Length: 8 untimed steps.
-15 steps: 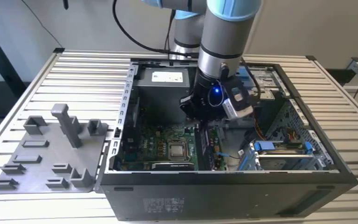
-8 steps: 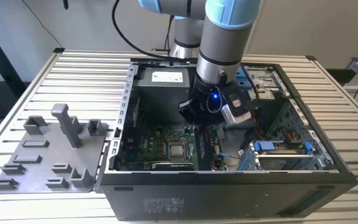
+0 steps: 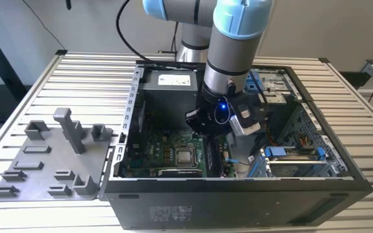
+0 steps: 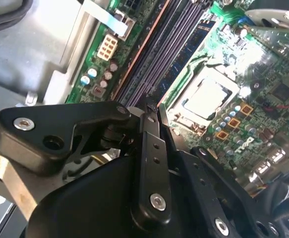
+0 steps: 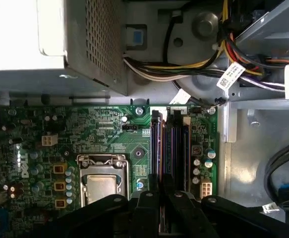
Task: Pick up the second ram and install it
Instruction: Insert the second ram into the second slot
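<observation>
Tool (image 3: 220, 127) sits at the centre of the exterior view, lowered inside the open computer case (image 3: 132, 111) that lies on the slatted worktop (image 3: 83, 77). In both wrist views its tip (image 4: 149, 105) (image 5: 161, 191) hangs right over the bank of memory slots (image 5: 170, 144), beside the processor socket (image 5: 100, 186). The tool is nearly closed, but you cannot tell from these views whether it has anything clamped.

You also cannot say for sure which long dark strip is the second ram. In the second wrist view, one strip with a coppery edge (image 4: 137, 59) runs from the upper middle of the frame down to the tool tip, along the side of the bank farther from the socket. It may be a stick in its slot, or only the slot wall. The grey parts holder (image 3: 37, 165) at the lower left of the exterior view carries no stick that you can make out.

Treat the stick as light, stiff and thin, but fragile. It will probably not bend, yet the chips and the contact edge are easily harmed. Hold it by the two long flat faces near the middle, clear of the contacts. Keep any pressing load straight and even along its top edge, because a tilted push could jam it or strain the board.
</observation>
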Each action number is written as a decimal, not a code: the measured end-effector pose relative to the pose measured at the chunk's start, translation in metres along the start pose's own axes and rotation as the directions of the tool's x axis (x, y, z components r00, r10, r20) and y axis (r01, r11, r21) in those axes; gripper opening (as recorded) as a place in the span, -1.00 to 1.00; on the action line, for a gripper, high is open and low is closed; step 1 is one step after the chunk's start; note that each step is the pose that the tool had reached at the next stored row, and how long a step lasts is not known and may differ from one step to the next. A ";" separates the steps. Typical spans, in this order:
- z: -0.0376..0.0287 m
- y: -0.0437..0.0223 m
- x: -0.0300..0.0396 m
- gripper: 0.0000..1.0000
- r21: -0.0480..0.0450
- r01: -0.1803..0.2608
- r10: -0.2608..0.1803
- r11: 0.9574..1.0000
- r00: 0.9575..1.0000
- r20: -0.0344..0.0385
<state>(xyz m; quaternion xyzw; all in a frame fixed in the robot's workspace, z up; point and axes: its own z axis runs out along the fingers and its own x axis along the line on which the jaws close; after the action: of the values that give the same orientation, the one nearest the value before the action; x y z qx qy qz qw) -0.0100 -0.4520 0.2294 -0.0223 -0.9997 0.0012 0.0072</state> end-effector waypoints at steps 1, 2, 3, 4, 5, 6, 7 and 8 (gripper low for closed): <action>0.0011 -0.0010 0.0000 -0.72 0.000 0.000 0.000 1.000 1.000 -0.001; 0.0020 -0.0021 -0.0001 -0.72 0.000 0.000 0.000 1.000 1.000 -0.002; 0.0030 -0.0031 -0.0001 -0.72 0.000 -0.001 0.001 1.000 1.000 -0.002; 0.0039 -0.0041 -0.0001 -0.72 0.000 -0.001 0.001 1.000 1.000 -0.002; 0.0042 -0.0050 -0.0002 -0.72 0.000 -0.002 0.002 1.000 1.000 -0.003; 0.0044 -0.0060 -0.0002 -0.72 0.000 -0.004 0.004 1.000 1.000 -0.003; 0.0048 -0.0068 -0.0002 -0.72 0.000 -0.005 0.005 1.000 1.000 -0.003; 0.0051 -0.0078 -0.0003 -0.72 0.000 -0.007 0.007 1.000 1.000 -0.003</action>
<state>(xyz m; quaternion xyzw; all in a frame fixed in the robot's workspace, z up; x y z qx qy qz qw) -0.0101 -0.4598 0.2244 -0.0256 -0.9996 0.0012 0.0089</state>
